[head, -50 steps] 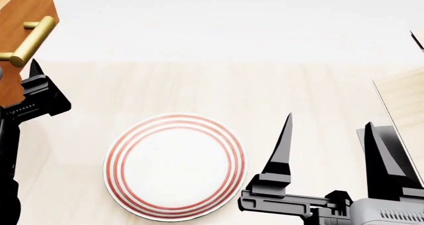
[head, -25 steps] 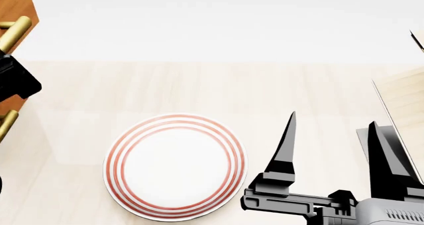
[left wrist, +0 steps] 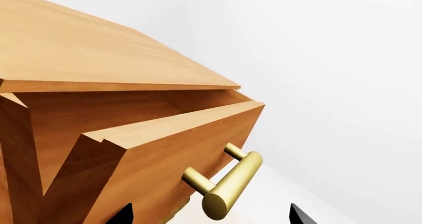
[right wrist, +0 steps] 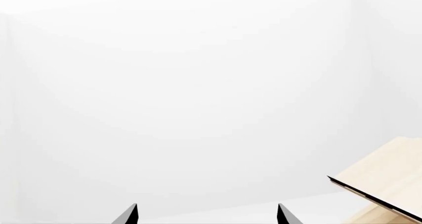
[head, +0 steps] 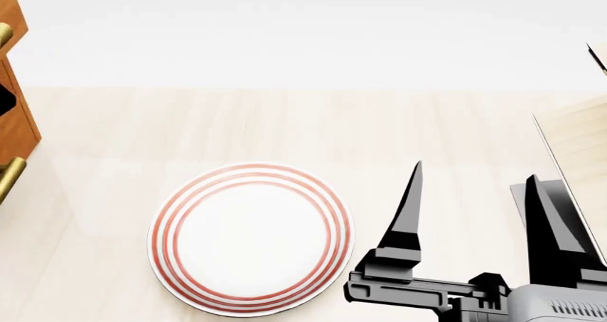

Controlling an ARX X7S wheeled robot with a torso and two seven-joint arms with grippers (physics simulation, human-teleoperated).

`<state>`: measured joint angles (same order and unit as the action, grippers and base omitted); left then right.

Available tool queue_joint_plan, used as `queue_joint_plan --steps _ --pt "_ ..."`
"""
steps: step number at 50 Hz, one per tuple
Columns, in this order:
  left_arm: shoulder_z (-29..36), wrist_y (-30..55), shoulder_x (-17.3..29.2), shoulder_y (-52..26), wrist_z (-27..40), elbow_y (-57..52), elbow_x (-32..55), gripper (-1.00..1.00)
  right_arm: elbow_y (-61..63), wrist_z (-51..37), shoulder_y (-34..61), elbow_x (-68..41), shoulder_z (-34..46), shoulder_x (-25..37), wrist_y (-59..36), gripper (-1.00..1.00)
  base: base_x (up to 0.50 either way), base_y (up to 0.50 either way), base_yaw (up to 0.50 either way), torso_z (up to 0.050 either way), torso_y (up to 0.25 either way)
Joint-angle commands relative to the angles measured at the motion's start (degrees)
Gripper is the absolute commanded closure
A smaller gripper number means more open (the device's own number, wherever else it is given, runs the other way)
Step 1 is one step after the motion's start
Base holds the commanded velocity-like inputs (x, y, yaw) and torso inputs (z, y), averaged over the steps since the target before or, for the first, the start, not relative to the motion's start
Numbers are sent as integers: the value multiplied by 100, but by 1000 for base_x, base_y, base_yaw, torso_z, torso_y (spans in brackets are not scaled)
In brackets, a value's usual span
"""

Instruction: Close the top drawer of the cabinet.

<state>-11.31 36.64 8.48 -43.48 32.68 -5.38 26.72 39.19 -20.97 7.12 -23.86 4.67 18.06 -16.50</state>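
Drawer (left wrist: pixel 165 150) not shut: sticks out from cabinet (left wrist: pixel 99 61), gap under the top. Brass handle (left wrist: pixel 228 184) just ahead of L gripper (left wrist: pixel 209 215), tips apart, nothing held. R gripper (head: pixel 474 215) spread, idle, well off cabinet. Push-in left to do.

Plate (head: pixel 250 237) — white, round, with concentric red rings near its rim — lies flat on the pale wood-grain table (head: pixel 284 123), just left of the right pincer's near finger and apart from it. Pale slanted boards (head: pixel 581 141) with a dark edge stand to that pincer's right, seen also from the right wrist — table bare beyond.
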Motion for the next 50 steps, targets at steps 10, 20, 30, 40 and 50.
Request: queue_joint_plan --steps 10,20,30,40,50 --pt "-316 -120 291 -342 17 274 73 -100 -1 -27 -35 -23 30 43 44 -100 0 0 0 0 1" --pt "-671 -331 246 -430 309 460 96 -100 -3 -53 -18 -51 46 54 35 -100 0 0 0 0 0" --pt "-804 -456 222 -454 583 362 48 -100 -14 -67 -16 -81 40 77 47 -100 0 0 0 0 0" --pt "-1335 -723 85 -495 1054 293 147 -100 -31 -74 -21 -73 66 94 77 -100 0 0 0 0 1" --pt "-1343 -661 105 -522 1060 353 241 -100 -49 -82 -32 -55 100 107 107 -100 0 0 0 0 0"
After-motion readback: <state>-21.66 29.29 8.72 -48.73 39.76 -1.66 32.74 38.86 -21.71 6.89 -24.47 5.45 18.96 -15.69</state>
